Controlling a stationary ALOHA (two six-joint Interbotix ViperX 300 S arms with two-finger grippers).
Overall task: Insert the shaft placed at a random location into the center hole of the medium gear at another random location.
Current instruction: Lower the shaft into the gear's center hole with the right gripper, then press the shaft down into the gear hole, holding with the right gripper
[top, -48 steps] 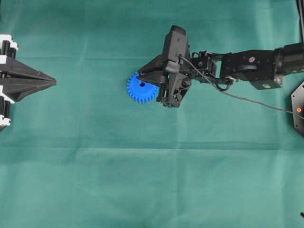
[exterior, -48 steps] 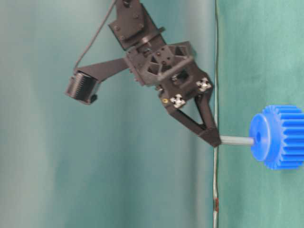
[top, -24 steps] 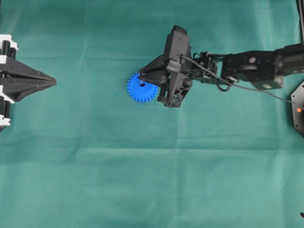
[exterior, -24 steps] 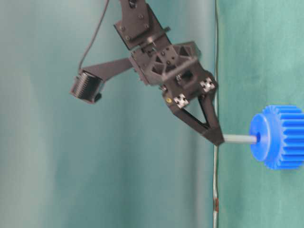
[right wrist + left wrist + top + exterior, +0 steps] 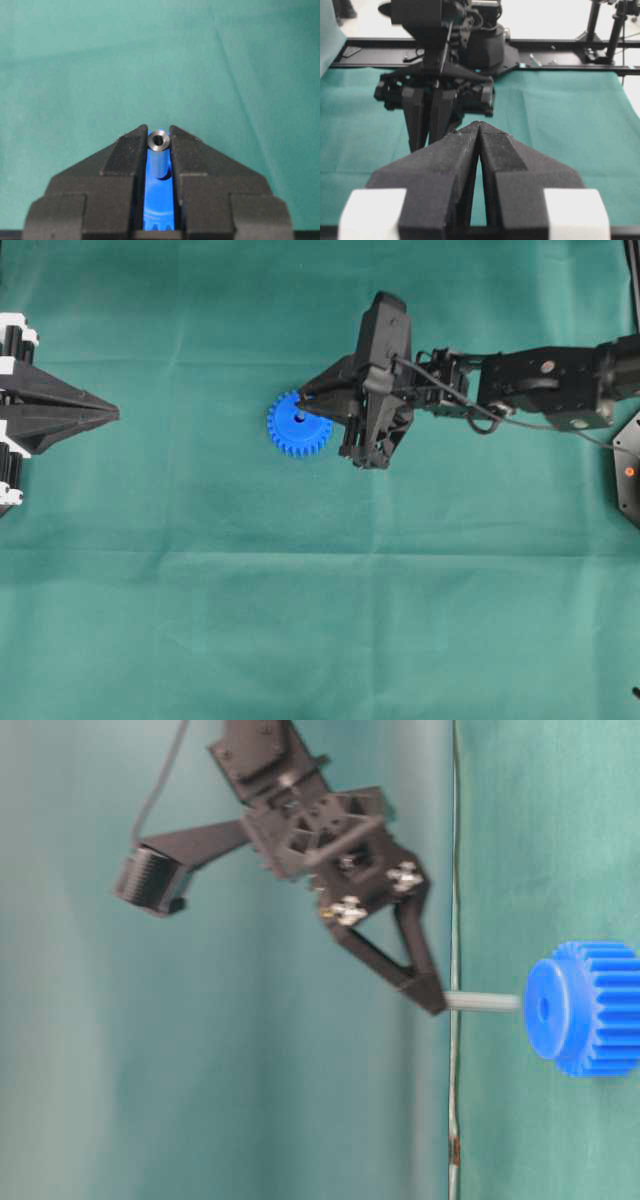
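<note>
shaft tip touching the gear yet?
Apart. The table-level view shows the shaft, clamped in the right gripper, ending short of the gear, with a sliver of green cloth between tip and hub.

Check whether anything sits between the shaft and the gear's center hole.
Nothing visible does. The right gripper holds the shaft just off the medium gear, its tip short of the center hole, with only open air between.

The left gripper (image 5: pixel 479 131) is sitting pinched together at the left edge, facing the right gripper (image 5: pixel 431 142) across the green cloth (image 5: pixel 560 130).
</note>
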